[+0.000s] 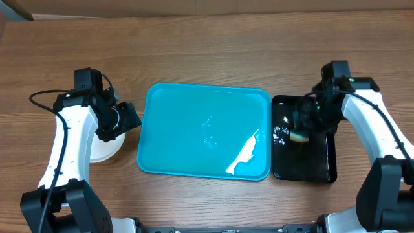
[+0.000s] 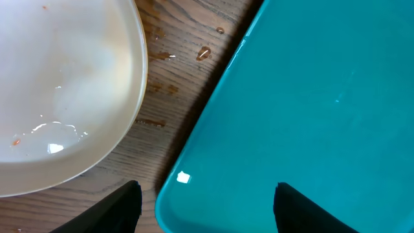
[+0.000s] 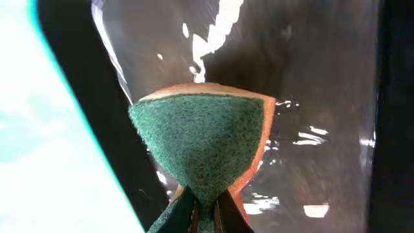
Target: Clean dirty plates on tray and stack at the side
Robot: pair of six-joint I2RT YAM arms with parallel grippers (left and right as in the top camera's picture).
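Note:
The turquoise tray (image 1: 206, 131) lies in the middle of the table with no plates on it; it also shows in the left wrist view (image 2: 310, 123). A white plate (image 1: 103, 147) sits left of the tray, partly under my left arm; the left wrist view shows it as a white plate (image 2: 58, 97) with faint orange specks. I cannot tell whether other plates lie under it. My left gripper (image 2: 204, 207) is open and empty over the tray's left rim. My right gripper (image 3: 206, 217) is shut on a green and orange sponge (image 3: 200, 142) over the black tray (image 1: 317, 165).
The black tray (image 3: 323, 97) right of the turquoise tray is wet and shiny. Water drops (image 2: 204, 53) lie on the wood between plate and tray. A glare streak (image 1: 242, 155) shows on the turquoise tray's lower right.

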